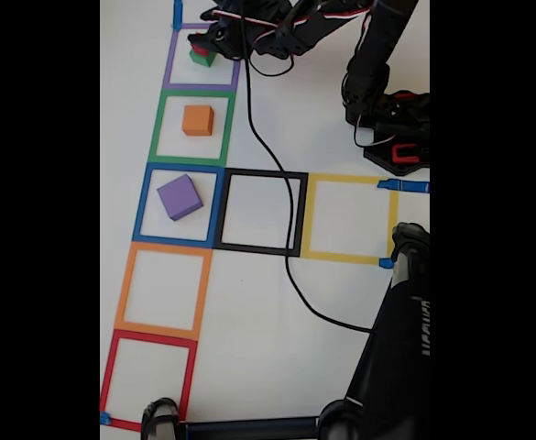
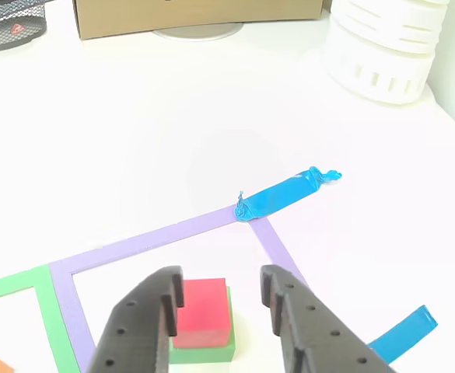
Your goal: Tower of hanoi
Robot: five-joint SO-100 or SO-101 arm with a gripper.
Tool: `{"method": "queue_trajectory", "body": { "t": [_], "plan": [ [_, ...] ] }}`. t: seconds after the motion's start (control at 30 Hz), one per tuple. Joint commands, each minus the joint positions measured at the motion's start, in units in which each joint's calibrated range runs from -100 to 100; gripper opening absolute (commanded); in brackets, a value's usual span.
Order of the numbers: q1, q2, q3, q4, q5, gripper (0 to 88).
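A white table [image 1: 341,302] seen from above in the fixed view, marked with taped squares. Down the left side runs a column of five squares. From the top: a purple square [image 1: 169,69], a green square [image 1: 158,124], a blue square [image 1: 141,206], an orange square [image 1: 121,293] and a red square [image 1: 110,376]. A purple cube [image 1: 179,196] sits in the blue square, and an orange cube [image 1: 197,120] sits in the green square. To the right of the blue square come a black square [image 1: 300,215] and then a yellow square [image 1: 309,220], both bare. A black cable [image 1: 290,266] trails across the black square. The arm [image 1: 377,55] stands at upper right and reaches left to the purple square.

In the other view, looking along the gripper [image 2: 221,299], a small red cube [image 2: 202,311] lies stacked on a wider green cube [image 2: 208,353] inside the purple square. The two black fingers [image 2: 145,311] are spread apart, one on each side of the red cube, with a gap showing only on the right side, so nothing is grasped yet. The red cube lies directly between the fingertips and slightly below them. It looks square, with no long side to favour. A strip of blue tape [image 2: 289,194] marks the far corner of the purple square.

Judging by this, the coming move is to lower a little and close on the red cube alone, leaving the green one in place.
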Motion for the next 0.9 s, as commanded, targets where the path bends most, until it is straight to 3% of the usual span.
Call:
{"method": "queue_trajectory", "body": {
  "t": [0.0, 0.27, 0.6, 0.87],
  "plan": [
    [-1.6, -13.6, -3.4, 15.4, 0.0, 3.2],
    [-9.8, -27.5, -19.0, 51.1, 0.0, 0.1],
    [-23.2, -28.8, -48.4, 82.5, 0.0, 0.0],
    [-27.0, -29.9, -67.2, 106.0, 0.0, 0.1]
  ]
}}
